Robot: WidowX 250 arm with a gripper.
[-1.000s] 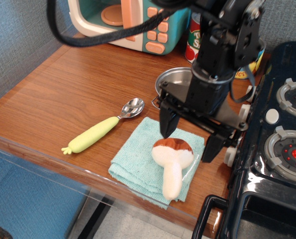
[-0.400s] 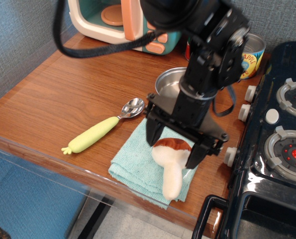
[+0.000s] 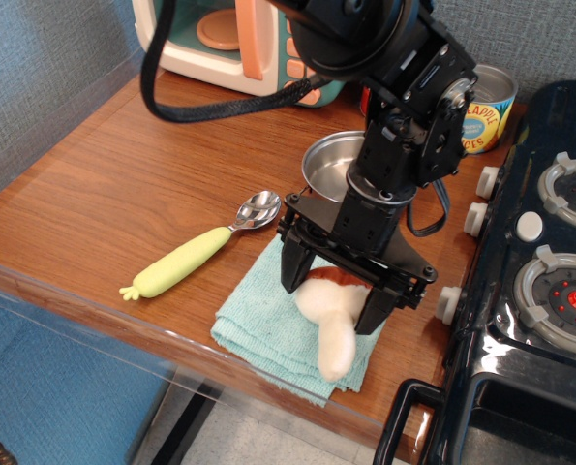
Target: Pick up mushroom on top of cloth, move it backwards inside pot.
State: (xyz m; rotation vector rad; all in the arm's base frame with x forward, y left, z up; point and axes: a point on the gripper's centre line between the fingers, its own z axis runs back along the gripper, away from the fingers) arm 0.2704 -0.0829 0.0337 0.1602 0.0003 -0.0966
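Readable print is found in only one place. On the yellow-and-blue labelled tin can (image 3: 483, 108), standing on the wooden surface behind and to the right of the black robot hand (image 3: 332, 298), the partial lettering "APPLE" can be made out along the label's yellow part. A second, red-labelled can (image 3: 367, 100) is largely hidden behind the arm, and its print cannot be read. The peach buttons (image 3: 297, 56) of the teal toy microwave (image 3: 234, 39) further back carry no legible marks.

the gripper (image 3: 332, 295) covers a small part of the mushroom (image 3: 332, 325) cap. if the fingers touch it, i cannot tell. the arm hides part of the pot (image 3: 328, 167), and the stove (image 3: 539, 291) is cut by the right edge.
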